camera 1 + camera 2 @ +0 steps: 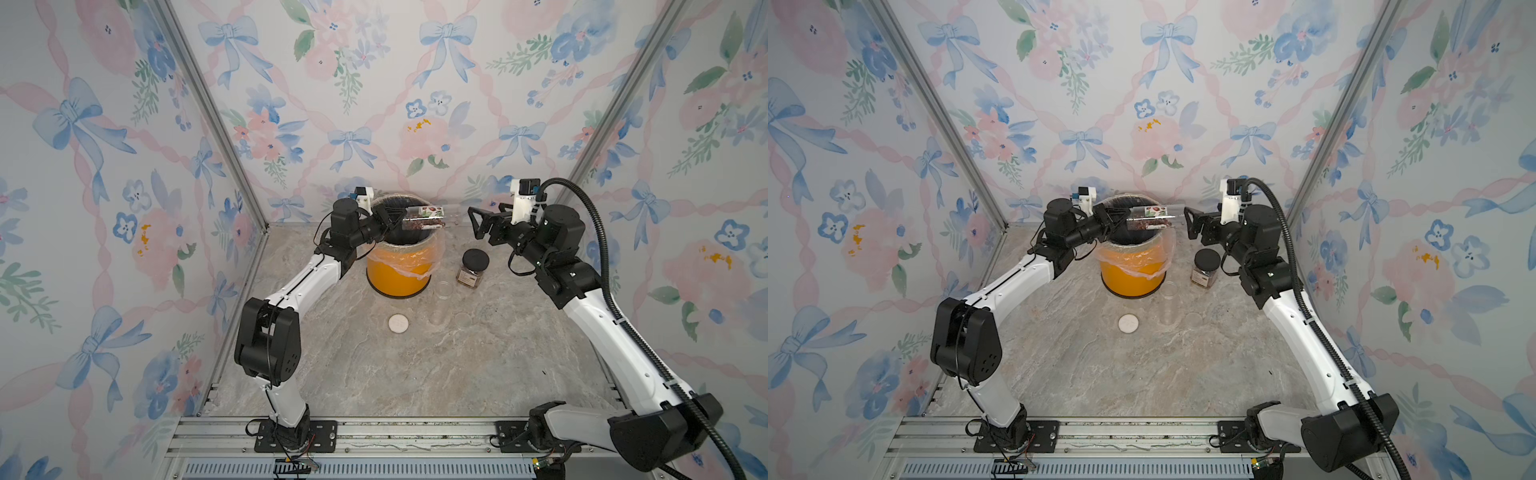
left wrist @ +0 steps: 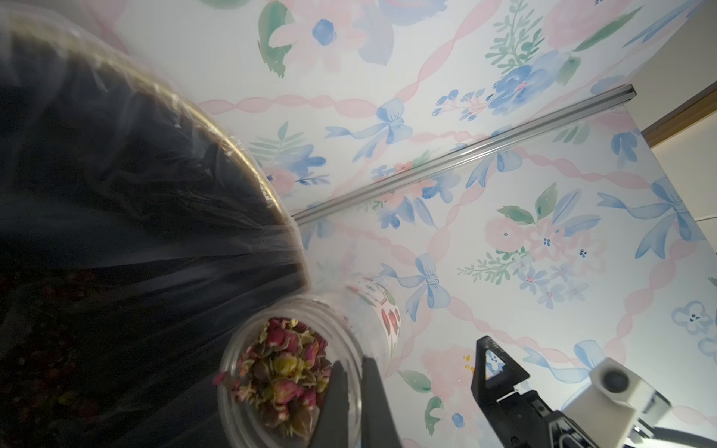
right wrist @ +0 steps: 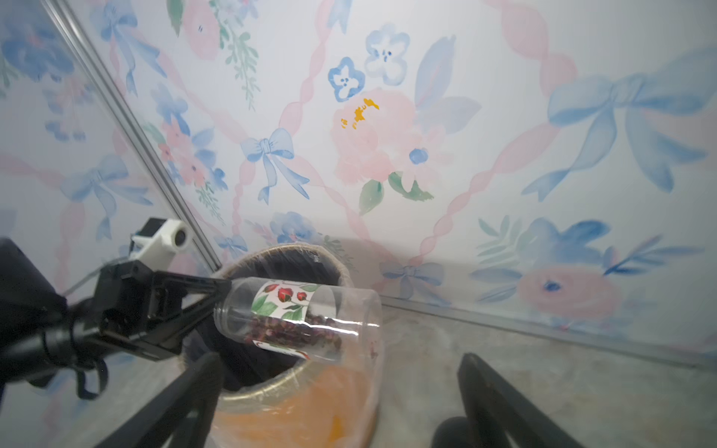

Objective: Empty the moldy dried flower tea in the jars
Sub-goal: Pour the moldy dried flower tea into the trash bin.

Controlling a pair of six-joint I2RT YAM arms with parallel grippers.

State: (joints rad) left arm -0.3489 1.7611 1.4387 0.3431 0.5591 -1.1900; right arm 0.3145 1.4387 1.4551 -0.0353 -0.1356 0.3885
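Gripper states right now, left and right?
Left gripper: shut on the slim jar, held sideways over the orange bin.
Right gripper: open, holding nothing.

Both top views: bright, even, diffuse light from overhead. Pale wall panels a touch washed out, only faint soft shadows on the tabletop (image 1: 415, 374). Wide-angle bend at the edges, frame posts splaying outward. Inside of the orange bin (image 1: 399, 276) reads near black. Left wrist view: bin liner (image 2: 128, 186) dim and smeared, tea (image 2: 285, 372) sharper. Right wrist view: fingers (image 3: 182, 403) of the right gripper (image 3: 341, 355) out of focus, glare streaks on the tall jar (image 3: 306, 310).
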